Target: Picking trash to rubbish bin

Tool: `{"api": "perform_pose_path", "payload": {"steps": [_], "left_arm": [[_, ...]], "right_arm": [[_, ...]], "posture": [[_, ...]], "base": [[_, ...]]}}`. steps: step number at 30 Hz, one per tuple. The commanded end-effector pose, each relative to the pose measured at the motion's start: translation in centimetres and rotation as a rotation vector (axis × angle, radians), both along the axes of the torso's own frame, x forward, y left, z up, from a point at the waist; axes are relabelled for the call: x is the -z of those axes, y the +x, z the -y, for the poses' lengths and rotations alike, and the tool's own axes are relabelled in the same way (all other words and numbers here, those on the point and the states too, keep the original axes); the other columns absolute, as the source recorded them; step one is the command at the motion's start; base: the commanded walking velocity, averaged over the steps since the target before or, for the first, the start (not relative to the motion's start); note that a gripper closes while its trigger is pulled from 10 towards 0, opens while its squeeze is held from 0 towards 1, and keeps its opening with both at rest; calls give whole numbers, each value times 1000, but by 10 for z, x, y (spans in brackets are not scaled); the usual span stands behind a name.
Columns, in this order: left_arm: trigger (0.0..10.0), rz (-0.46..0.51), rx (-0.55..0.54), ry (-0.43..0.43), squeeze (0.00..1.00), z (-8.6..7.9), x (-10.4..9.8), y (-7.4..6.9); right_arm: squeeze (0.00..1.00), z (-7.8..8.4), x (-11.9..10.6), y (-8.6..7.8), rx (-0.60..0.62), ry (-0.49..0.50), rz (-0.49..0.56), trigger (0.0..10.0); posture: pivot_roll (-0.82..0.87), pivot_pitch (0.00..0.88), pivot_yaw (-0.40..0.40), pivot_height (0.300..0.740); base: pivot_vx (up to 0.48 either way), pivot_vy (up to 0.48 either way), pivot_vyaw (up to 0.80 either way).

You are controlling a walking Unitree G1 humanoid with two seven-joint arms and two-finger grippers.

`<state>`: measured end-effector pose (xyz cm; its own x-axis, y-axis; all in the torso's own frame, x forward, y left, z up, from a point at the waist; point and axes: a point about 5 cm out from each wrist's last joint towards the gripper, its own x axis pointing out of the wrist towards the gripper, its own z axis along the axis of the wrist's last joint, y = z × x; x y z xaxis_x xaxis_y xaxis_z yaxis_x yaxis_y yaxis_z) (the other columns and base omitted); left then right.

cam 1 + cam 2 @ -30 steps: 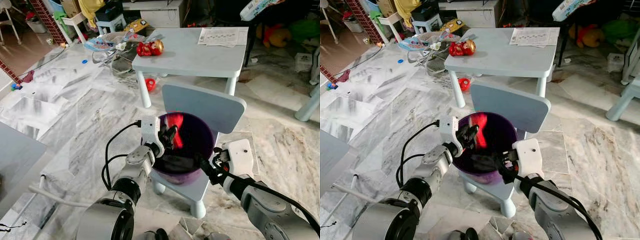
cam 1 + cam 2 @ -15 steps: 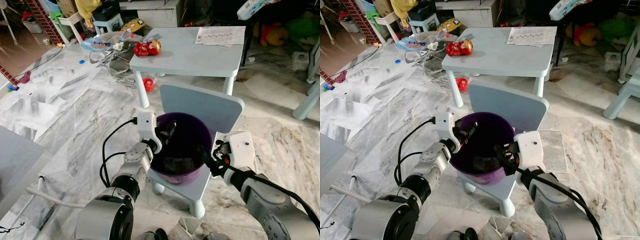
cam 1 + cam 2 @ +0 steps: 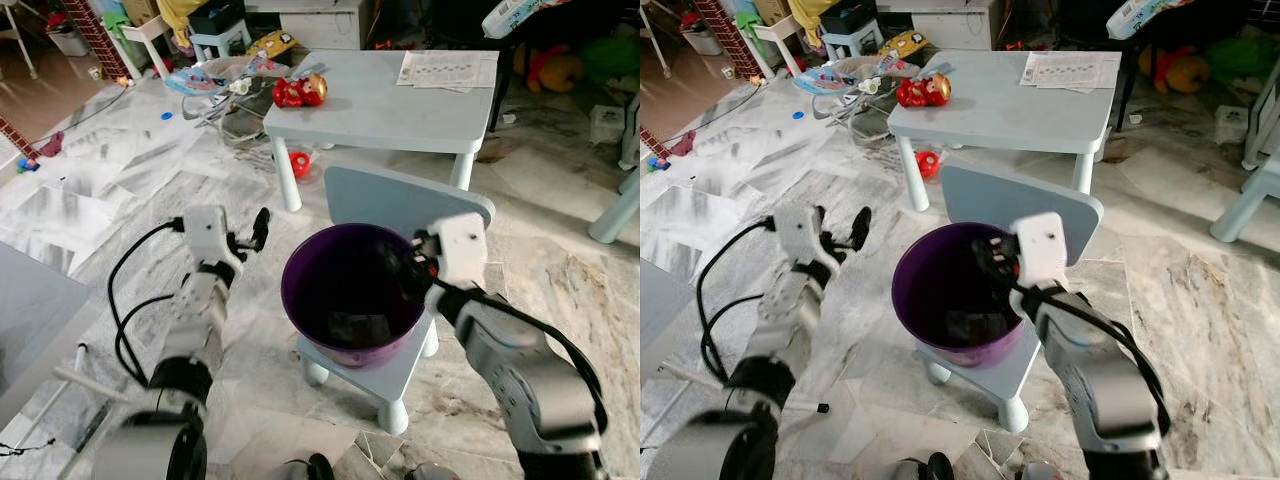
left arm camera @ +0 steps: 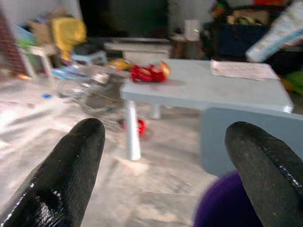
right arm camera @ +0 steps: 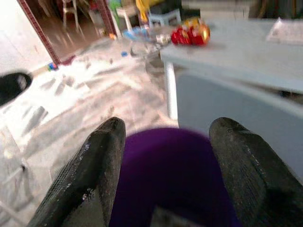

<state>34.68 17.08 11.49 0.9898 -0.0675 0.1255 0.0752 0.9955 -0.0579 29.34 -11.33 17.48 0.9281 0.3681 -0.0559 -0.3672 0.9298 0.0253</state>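
Observation:
A purple rubbish bin (image 3: 350, 285) stands on the seat of a small pale blue chair (image 3: 405, 205). Something dark and flat lies at its bottom (image 3: 345, 325); I cannot tell what it is. My left gripper (image 3: 250, 232) hovers above the floor to the left of the bin, well apart from it. It is open and empty, and in the left wrist view its fingers (image 4: 71, 161) are spread wide. My right gripper (image 3: 398, 268) is at the bin's right rim, pointing over the bin's mouth. It is open too, with the purple bin (image 5: 165, 179) seen between its fingers.
Behind the chair is a pale blue low table (image 3: 390, 110) with a red toy (image 3: 300, 93) and a printed sheet (image 3: 447, 70). A red ring (image 3: 299, 165) lies under it. Clutter lines the far wall. Marble floor (image 3: 130, 200) spreads to the left.
A second ago my left gripper held something red over the bin; half a second ago that was gone. The left arm has since swung out to the left, and the right gripper rose to the rim.

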Motion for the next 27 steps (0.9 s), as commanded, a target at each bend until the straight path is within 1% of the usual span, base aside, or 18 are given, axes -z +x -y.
{"api": "perform_pose_path", "payload": {"steps": [1,4,6,7,8,10,11,13,19,27], "left_arm": [[10000,70,-140,67,1000,-22,-14,-6],[10000,77,-203,75,1000,-30,-17,-11],[10000,64,-249,69,1000,-35,-16,-15],[10000,51,-268,73,1000,-37,-14,-19],[10000,47,-260,71,698,-36,-13,-21],[10000,42,-250,69,698,-35,-13,-24],[10000,39,-232,57,0,-33,-12,-25],[10000,26,-223,45,0,-27,-14,-26],[10000,22,-220,29,0,-19,-21,-20],[10000,-4,-255,25,0,-21,-23,-20]], "right_arm": [[0,-6,-4,3,-18,18,30,10000],[0,-9,-8,6,-20,29,57,10000],[0,-10,-11,9,-20,33,75,10000],[0,-12,-13,11,-19,38,87,10000],[0,-13,-14,13,-20,41,93,10000],[0,-14,-15,14,-21,44,99,10000],[0,-16,-16,15,-28,46,108,10000],[0,-19,-18,18,-37,49,131,10000],[0,-22,-19,21,-32,65,140,10000],[0,-22,-18,24,-30,81,147,10000]], "posture": [[-83,104,135,740],[-78,102,135,740],[-71,99,131,740],[-66,94,125,740],[-66,90,122,740],[-66,90,122,740],[-69,87,123,740],[-73,82,126,740],[-75,79,130,740],[-72,75,129,740]], "base": [[0,0,0],[0,0,0],[0,0,0],[0,0,0],[0,0,0],[0,0,0],[0,0,775],[0,0,794],[0,0,794],[0,0,746]]}}
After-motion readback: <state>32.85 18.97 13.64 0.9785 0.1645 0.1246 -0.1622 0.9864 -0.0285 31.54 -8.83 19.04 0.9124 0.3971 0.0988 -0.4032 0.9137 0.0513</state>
